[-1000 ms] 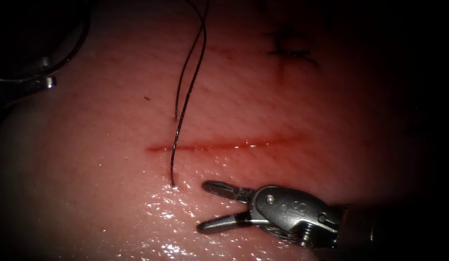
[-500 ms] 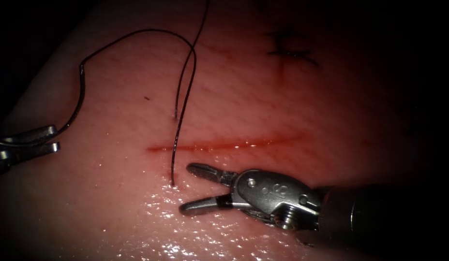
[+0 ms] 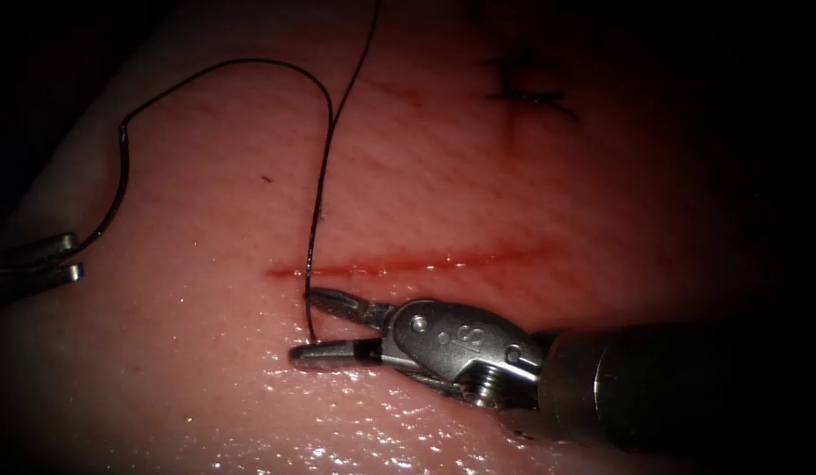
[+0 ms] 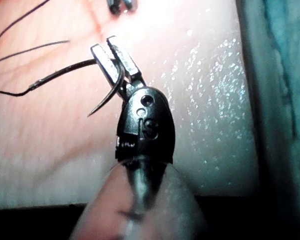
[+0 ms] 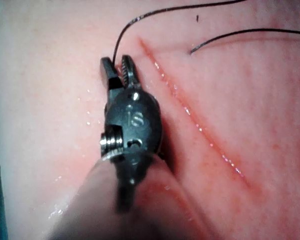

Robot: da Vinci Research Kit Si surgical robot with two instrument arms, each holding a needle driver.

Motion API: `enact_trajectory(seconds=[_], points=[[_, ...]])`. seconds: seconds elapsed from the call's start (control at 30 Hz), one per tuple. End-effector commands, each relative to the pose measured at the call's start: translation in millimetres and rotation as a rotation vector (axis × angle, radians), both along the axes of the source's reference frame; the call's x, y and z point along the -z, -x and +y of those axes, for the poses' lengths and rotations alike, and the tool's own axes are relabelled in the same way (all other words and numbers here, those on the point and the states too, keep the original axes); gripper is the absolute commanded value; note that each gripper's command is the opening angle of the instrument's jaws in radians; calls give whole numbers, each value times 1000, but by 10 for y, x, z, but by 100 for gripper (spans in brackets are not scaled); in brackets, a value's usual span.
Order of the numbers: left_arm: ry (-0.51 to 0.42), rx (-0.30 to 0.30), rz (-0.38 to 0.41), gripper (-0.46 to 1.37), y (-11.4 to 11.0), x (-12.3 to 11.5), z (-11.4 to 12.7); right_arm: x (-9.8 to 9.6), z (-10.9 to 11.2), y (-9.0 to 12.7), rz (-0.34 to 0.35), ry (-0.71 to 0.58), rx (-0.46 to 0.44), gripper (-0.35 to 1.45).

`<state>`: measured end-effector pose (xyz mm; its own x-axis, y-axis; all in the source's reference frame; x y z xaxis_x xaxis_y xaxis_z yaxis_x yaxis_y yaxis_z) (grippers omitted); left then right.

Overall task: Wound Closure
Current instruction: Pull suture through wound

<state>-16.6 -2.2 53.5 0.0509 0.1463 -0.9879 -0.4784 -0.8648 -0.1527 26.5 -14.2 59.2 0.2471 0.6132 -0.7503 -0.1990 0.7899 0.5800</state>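
Observation:
The cut (image 3: pixel 426 261) runs across the tissue (image 3: pixel 549 193) as a thin red line, also seen close up in the right wrist view (image 5: pixel 199 127). Dark thread (image 3: pixel 320 176) comes down over the cut's left end and enters the tissue just below it. My right tool (image 3: pixel 305 325) straddles this thread beside its entry point. In the right wrist view its jaws (image 5: pixel 116 60) are open around the thread. At the far left, my left tool (image 3: pixel 76 257) is shut on the curved needle (image 3: pixel 118 189), which is out of the tissue. It grips the needle about a third back from the tip (image 4: pixel 60 75).
Dark stitches (image 3: pixel 527 88) from an earlier closure sit at the upper right. The tissue in front of the cut is wet and glossy (image 3: pixel 338 422). A slack thread loop (image 3: pixel 241 62) arcs from the needle's tail across the upper left. A blue-green drape (image 4: pixel 279 75) borders the tissue.
My right tool slid left to the thread below the cut and its open jaws came around it. The left tool brought the needle into view, then drew slightly left; the thread loop spread.

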Motion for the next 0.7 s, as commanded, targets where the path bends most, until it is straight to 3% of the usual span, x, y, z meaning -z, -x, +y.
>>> enact_trajectory(seconds=[0.03, 0.33, 0.7], points=[[0, -9, -1, -35, -1, 0, 0, -1, -2, 0, 3, 1, 3, -35], [-8, -3, -6, -35, -4, 2, 4, 0, -10, 1, 18, -8, 74, -35], [-19, 5, -14, -35, -10, 4, 12, 23, -26, 3, 16, 3, 127, -35]])
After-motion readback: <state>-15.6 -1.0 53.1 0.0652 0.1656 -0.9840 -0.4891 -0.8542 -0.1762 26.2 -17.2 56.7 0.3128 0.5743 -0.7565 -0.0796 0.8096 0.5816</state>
